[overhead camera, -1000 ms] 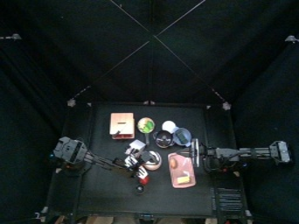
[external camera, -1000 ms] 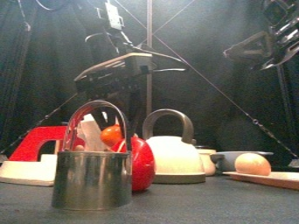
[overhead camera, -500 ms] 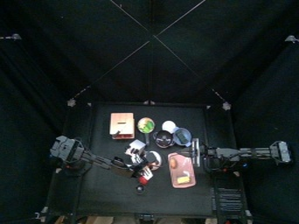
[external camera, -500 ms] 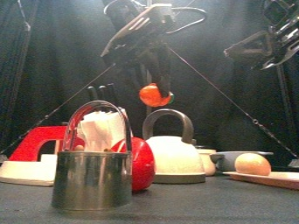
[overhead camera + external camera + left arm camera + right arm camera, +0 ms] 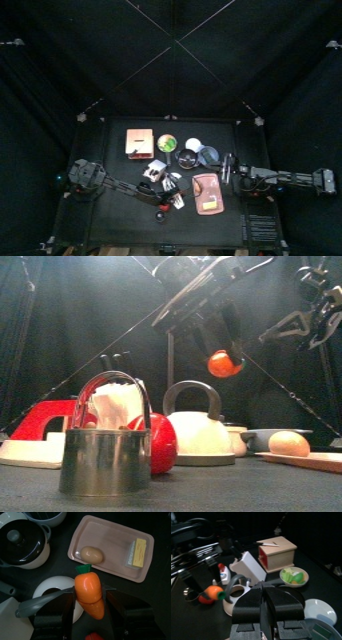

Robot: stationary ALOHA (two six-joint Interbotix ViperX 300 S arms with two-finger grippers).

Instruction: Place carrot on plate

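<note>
Gripping the carrot point(image 5: 89, 594) between its two jaws, left gripper point(image 5: 90, 609) hangs in the air over the table; carrot sits lengthwise in the gap, green top sticking out past the jaw tips, orange body back between them. In the front view the carrot point(image 5: 222, 362) is well clear of everything standing on the table. From the left wrist, its green end lies just short of the plate point(image 5: 113, 542) edge, over the gap between the plate and the white kettle point(image 5: 53, 594).

One plate, pink, oblong. On it: one egg point(image 5: 93, 554) and one yellow block point(image 5: 138, 552), apart from each other.

Right gripper point(image 5: 264, 607) has its jaws pressed together, nothing between them, raised at the right side of the table point(image 5: 254, 190).

Counts elsewhere: one kettle, one steel tin point(image 5: 104, 461) at the front with a red item point(image 5: 160, 441) just beside it, one black-lidded pot point(image 5: 23, 542), one wooden box point(image 5: 278, 551), one small bowl of green stuff point(image 5: 294, 576), one white dish point(image 5: 322, 609), one red and white toy iron.
</note>
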